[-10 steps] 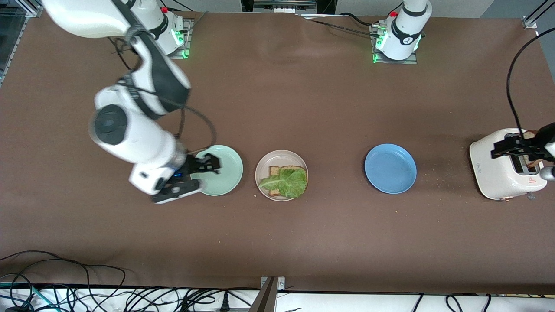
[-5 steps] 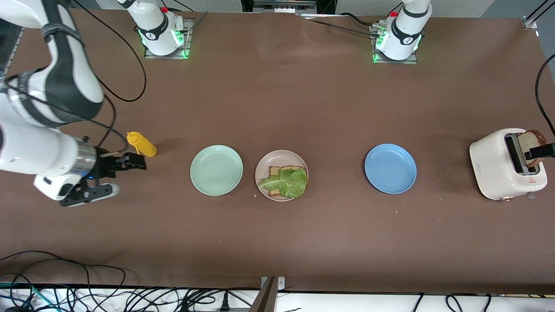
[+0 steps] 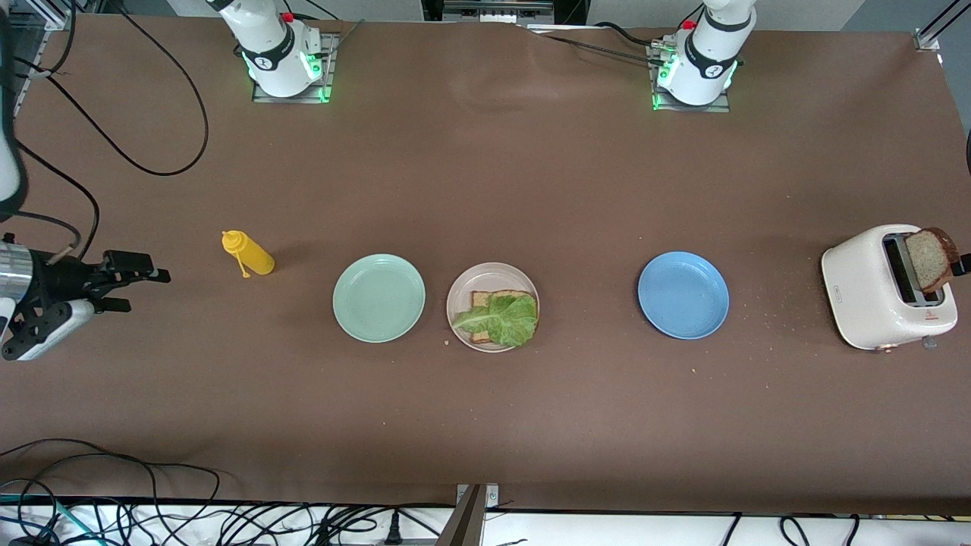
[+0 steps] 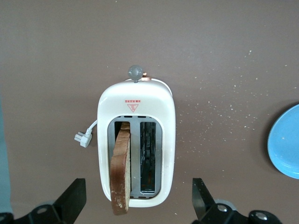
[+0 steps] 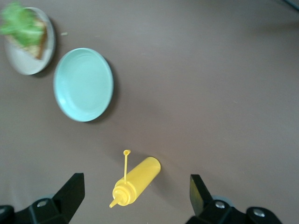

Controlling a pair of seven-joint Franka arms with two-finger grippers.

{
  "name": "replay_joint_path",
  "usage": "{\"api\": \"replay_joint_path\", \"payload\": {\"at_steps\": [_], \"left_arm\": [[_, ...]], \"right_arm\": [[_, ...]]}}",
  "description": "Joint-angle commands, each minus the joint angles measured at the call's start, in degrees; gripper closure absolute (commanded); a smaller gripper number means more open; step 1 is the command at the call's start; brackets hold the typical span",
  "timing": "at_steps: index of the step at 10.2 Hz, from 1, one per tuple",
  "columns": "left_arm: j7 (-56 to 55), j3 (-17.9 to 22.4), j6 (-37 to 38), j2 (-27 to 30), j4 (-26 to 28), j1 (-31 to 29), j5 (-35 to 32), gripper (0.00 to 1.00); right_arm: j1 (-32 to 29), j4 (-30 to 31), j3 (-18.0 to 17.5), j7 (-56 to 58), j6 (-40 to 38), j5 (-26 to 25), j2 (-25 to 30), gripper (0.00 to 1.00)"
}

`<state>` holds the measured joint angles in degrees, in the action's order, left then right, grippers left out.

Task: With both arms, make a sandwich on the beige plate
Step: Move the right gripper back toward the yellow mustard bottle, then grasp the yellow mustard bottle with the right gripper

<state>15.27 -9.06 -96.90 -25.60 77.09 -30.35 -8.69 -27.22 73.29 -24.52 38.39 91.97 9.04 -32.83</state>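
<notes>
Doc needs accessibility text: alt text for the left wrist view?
A white toaster seen from above on a brown table, one bread slice sticking out of a slot, the open left gripper hanging over it. A blue plate shows at the edge.

A mustard bottle point(image 3: 249, 255), mint-green plate point(image 3: 378, 298), blue plate point(image 3: 683, 295) and toaster point(image 3: 872, 292).

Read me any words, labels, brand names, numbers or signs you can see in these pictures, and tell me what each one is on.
Nothing can be read as text.
Toaster: a red mark, a short line above a triangle, on its top near the knob; too small to read.
Toaster side, front view: a small grey mark, too small to read.
Yellow bottle, plates: no labels visible.
</notes>
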Motion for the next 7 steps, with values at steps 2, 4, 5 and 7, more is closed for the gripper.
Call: {"api": "replay_joint_path", "payload": {"at_steps": [2,4,5,7], "left_arm": [[1.3,-0.4,-1.4,0.3,2.7,-0.9,-1.5,0.00],[1.2,-0.4,-4.9,0.6,6.0,-2.2,-1.4,0.00],[1.2,-0.5,-5.8,0.5,6.4,-2.9,-1.4,0.00],[0.9,-0.4,-7.4,1.2,8.8,-3.3,-1.4,0.00]], "right_arm": [[-8.5,7.9,-0.9,23.3,2.2,11.5,-1.4,0.00],[-12.0,13.4,-0.9,37.6,4.4,17.6,-2.4,0.00],[-13.6,16.3,-0.8,43.7,5.0,20.3,-2.7,0.00],[-15.4,18.0,-0.9,58.2,4.6,24.3,-5.0,0.00]]}}
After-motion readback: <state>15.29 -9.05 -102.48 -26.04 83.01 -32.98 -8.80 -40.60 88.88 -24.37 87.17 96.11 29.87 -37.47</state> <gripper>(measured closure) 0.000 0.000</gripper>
